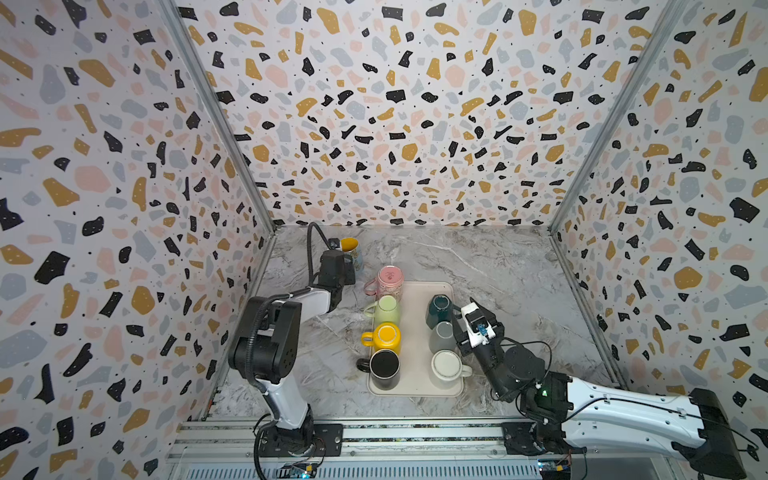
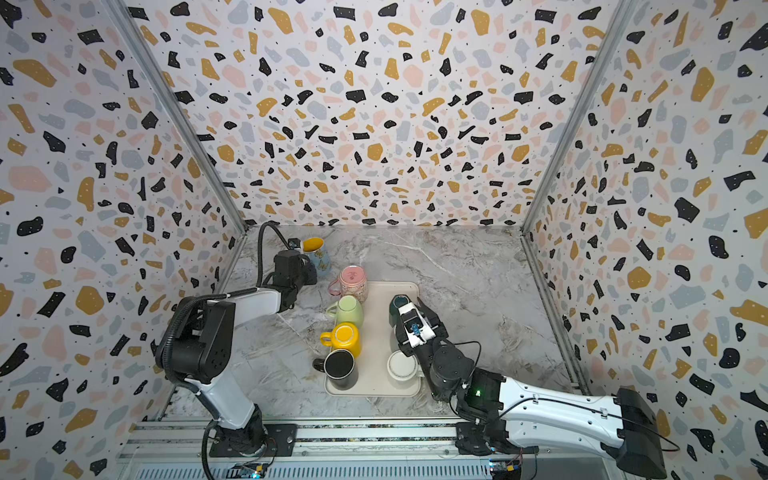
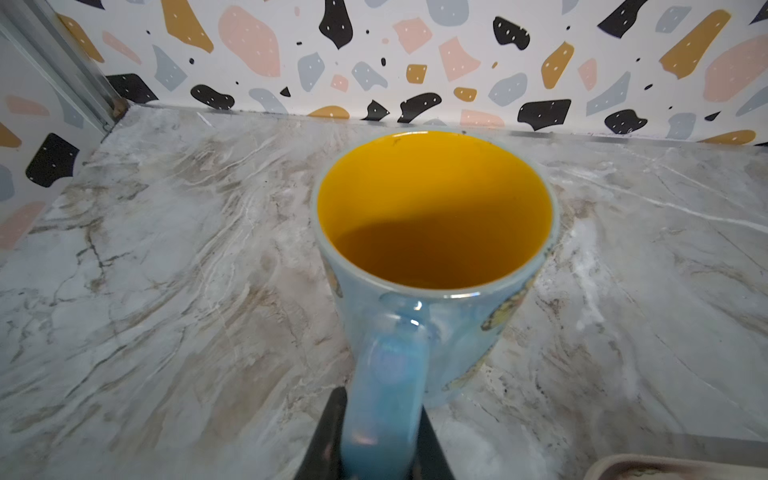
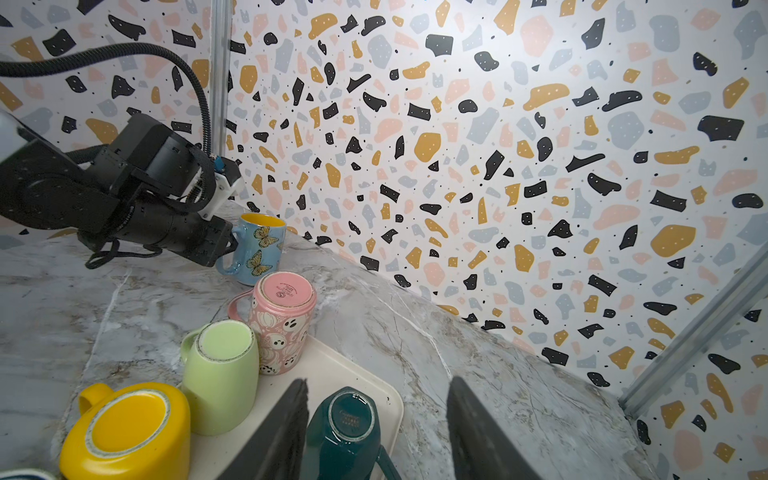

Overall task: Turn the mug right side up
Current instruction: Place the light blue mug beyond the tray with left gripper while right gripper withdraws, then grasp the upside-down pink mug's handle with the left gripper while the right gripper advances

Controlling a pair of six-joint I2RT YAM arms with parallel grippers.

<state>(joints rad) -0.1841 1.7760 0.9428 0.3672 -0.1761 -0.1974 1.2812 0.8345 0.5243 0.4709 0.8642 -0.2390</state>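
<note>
Here the left end effector [image 3: 380, 415] is clenched on the handle [image 3: 390, 365] of the blue butterfly mug [image 1: 353, 247], which stands mouth-up at the upper left of the counter [image 1: 478, 266] in a top view. Best practice: confirm the base sits flat, then part the jaws gently and retreat along the handle's line. The right end effector [image 4: 378, 384], released, is held empty well above the tray [image 4: 332, 365].

A cream tray [image 1: 415, 353] lies on the marble table [image 1: 498, 270], with terrazzo walls [image 1: 395, 104] around it. Down the tray's 9 o'clock side stand a pink mug [image 1: 390, 279] at 11, a green mug [image 1: 386, 309], a yellow mug [image 1: 385, 337] and a black mug [image 1: 384, 368] at 7. Down the 3 o'clock side stand a teal mug [image 1: 439, 309] at 1, a grey mug [image 1: 442, 337] and a white mug [image 1: 448, 368] at 5. The pink, green, yellow and teal mugs stand base up
</note>
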